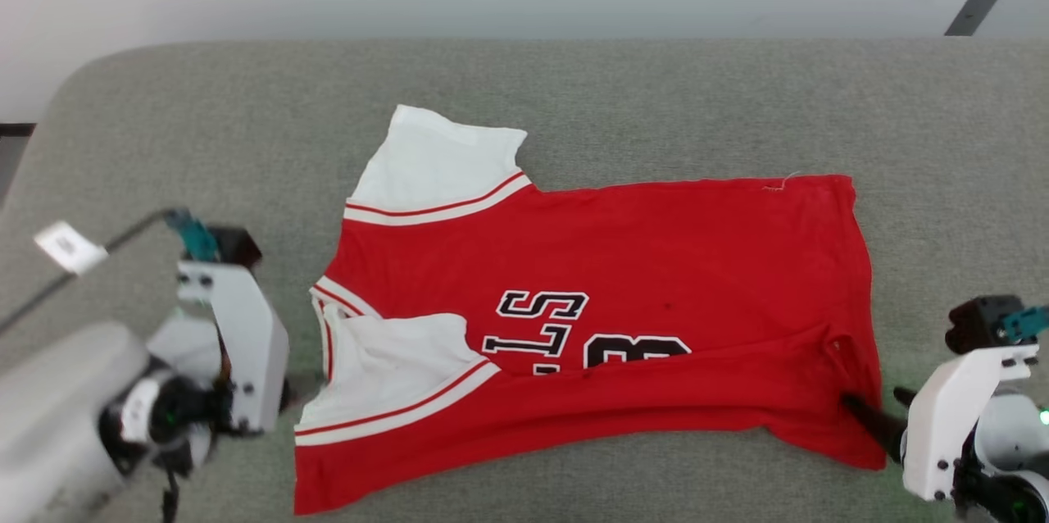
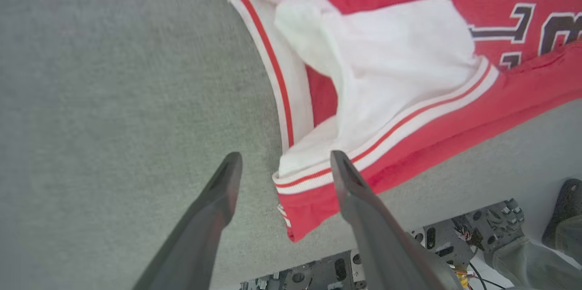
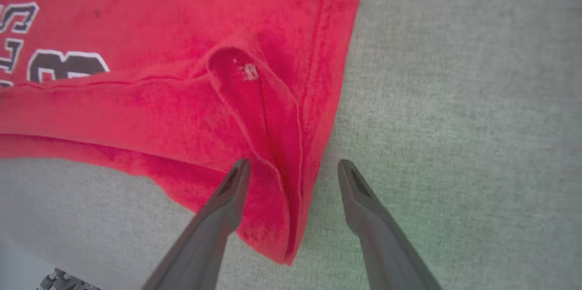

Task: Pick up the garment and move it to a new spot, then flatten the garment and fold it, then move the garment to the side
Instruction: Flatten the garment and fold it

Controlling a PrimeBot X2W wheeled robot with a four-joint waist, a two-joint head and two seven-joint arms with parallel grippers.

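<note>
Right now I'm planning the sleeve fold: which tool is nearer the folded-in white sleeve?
Left. The left tool is open beside the sleeve; the right tool is open at the shirt's near hem corner.

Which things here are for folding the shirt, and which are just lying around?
For the job: garment, left gripper, right gripper, both open.
Just lying about: white tag on a cable, dark bar at the far edge, a person's foot.
</note>
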